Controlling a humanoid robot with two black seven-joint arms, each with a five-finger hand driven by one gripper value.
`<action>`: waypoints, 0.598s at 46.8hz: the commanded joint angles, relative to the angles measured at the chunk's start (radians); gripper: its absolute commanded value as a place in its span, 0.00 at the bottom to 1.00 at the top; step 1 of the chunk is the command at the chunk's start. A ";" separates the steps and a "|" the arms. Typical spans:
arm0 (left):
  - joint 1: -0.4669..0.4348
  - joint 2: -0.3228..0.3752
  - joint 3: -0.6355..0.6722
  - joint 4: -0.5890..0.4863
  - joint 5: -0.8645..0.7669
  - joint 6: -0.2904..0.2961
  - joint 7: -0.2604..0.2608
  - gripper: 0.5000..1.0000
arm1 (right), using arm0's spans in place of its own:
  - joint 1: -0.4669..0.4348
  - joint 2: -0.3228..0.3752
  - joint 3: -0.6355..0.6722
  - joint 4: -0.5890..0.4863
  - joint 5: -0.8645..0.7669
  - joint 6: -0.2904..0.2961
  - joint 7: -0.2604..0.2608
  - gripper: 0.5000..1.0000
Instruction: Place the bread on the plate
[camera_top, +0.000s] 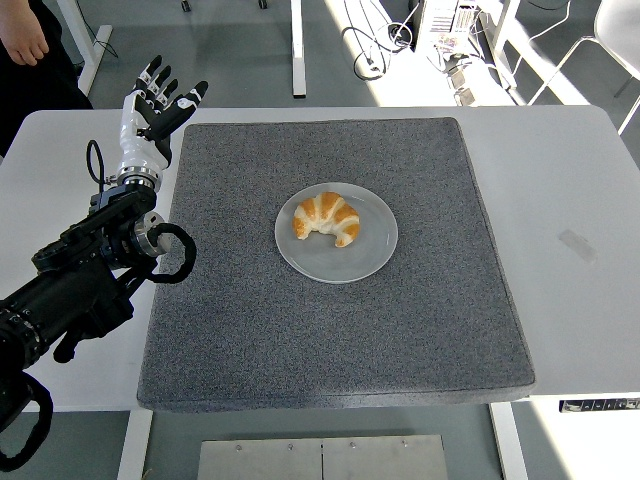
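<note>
A golden croissant (326, 218) with pale stripes lies on a round grey plate (368, 255) in the middle of the dark grey mat (330, 330). My left hand (155, 105) is raised over the mat's far left corner, well away from the plate, its fingers spread and holding nothing. Its black arm (85, 285) runs in from the lower left edge. The right arm does not show.
The white table (575, 230) extends around the mat on both sides. A person's hand (25, 40) and dark clothing show at the top left corner, behind the table. Table legs, cables and a chair stand on the floor beyond.
</note>
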 joint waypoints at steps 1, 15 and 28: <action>0.001 -0.015 -0.010 0.009 -0.009 -0.002 -0.003 0.79 | 0.000 0.000 0.000 0.000 0.000 0.000 0.000 1.00; 0.023 -0.040 -0.058 0.055 -0.019 -0.059 -0.008 0.75 | 0.000 0.000 0.000 0.000 0.000 0.000 0.000 1.00; 0.024 -0.040 -0.059 0.055 -0.055 -0.084 -0.010 0.75 | 0.000 0.000 0.000 0.000 0.000 0.000 0.000 1.00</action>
